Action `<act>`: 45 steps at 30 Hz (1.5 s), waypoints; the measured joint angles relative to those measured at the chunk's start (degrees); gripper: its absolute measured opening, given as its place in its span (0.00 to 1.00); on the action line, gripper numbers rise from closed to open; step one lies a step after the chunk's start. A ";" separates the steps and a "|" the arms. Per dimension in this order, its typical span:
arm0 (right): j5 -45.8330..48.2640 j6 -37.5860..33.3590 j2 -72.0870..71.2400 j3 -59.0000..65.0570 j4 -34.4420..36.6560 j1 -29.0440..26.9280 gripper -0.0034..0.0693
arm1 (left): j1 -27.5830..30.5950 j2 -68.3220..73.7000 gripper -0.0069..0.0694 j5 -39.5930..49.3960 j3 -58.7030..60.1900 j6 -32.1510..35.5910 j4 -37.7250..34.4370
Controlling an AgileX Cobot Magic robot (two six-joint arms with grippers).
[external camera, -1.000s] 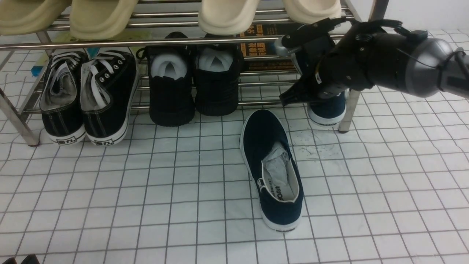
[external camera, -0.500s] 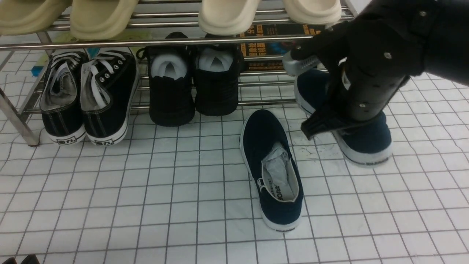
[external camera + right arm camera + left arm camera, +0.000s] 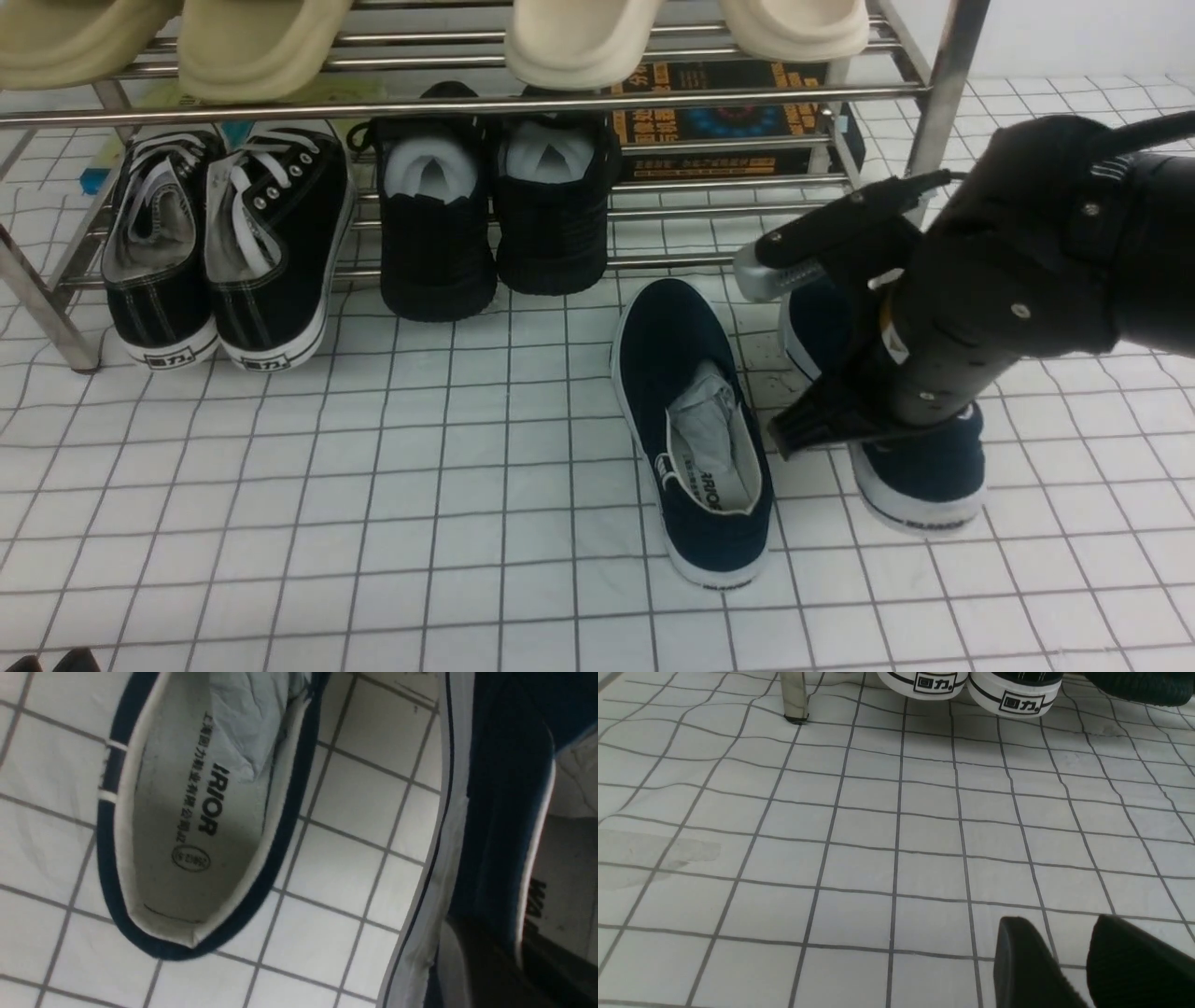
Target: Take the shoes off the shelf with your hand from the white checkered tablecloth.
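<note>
One navy slip-on shoe lies on the white checkered tablecloth, heel toward me, with paper stuffing inside; it also shows in the right wrist view. My right arm holds the second navy shoe just right of it, low at the cloth. My right gripper is shut on that shoe's side wall, one finger outside and one inside. The steel shelf stands behind. My left gripper is open and empty, low over the cloth at the near left.
Black lace-up sneakers and all-black shoes sit on the shelf's lower tier. Cream slippers sit on the tier above. A dark printed box lies behind. The shelf's right leg stands behind my right arm.
My right arm has drawn the second navy shoe off the shelf's lower right end, toward me and down, to beside the first shoe. The left arm has not moved.
</note>
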 joint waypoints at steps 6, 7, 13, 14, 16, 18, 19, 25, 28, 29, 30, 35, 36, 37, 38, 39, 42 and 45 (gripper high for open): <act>-5.53 1.33 1.52 0.19 0.06 0.00 0.08 | 0.00 0.00 0.41 0.00 0.00 0.00 0.05; -6.04 1.50 1.88 0.19 0.00 0.00 0.08 | 0.00 0.00 0.41 0.00 0.00 0.00 0.02; -7.51 1.52 4.59 0.19 -1.53 0.00 0.08 | 0.00 0.00 0.41 0.00 0.00 0.00 0.07; -7.65 1.52 5.26 0.19 -1.64 0.00 0.08 | 0.00 0.00 0.41 0.00 0.00 0.00 0.07; -7.82 1.52 6.04 0.19 -2.07 0.00 0.09 | 0.00 0.00 0.41 0.00 0.00 0.00 0.07; -7.81 1.52 6.70 0.19 -2.21 0.00 0.10 | 0.00 0.00 0.41 0.00 0.00 0.00 0.13; -7.76 1.52 6.96 0.19 -2.38 0.00 0.10 | 0.00 0.00 0.41 0.00 0.00 0.00 0.13; -7.54 1.52 7.01 0.19 -2.80 0.00 0.24 | 0.00 0.00 0.41 0.00 0.00 0.00 0.13; -6.26 1.52 7.01 -0.34 -2.97 0.00 0.37 | 0.00 0.00 0.41 0.00 0.00 0.00 0.13; -5.41 1.37 7.01 -0.78 -3.03 0.00 0.40 | 0.00 0.00 0.41 0.00 0.00 0.00 0.13; -5.21 1.27 7.01 -0.91 -3.03 0.00 0.41 | 0.00 0.00 0.41 0.00 0.00 0.00 0.13; 2.07 -3.29 5.75 -5.10 -2.71 0.00 0.49 | 0.00 0.00 0.41 0.00 0.00 0.00 0.18; 3.28 -3.96 4.84 -6.03 -2.31 0.00 0.49 | 0.00 0.00 0.41 0.00 0.00 0.00 0.18; 4.26 -4.21 3.99 -6.74 -1.85 0.00 0.48 | 0.00 0.00 0.41 0.00 0.00 0.00 0.26; 5.14 -4.35 2.98 -7.36 -1.27 0.00 0.47 | 0.00 0.00 0.41 0.00 0.00 0.00 0.40; 5.30 -4.35 2.75 -7.46 -1.27 0.00 0.46 | 0.00 0.00 0.41 0.00 0.00 0.00 0.46; 8.20 -5.96 -2.80 -8.54 2.44 0.00 0.36 | 0.00 0.00 0.41 0.05 0.00 0.00 1.54; 9.65 -7.46 -7.47 -8.53 5.26 0.00 0.29 | 0.00 0.00 0.41 0.05 0.00 0.00 1.69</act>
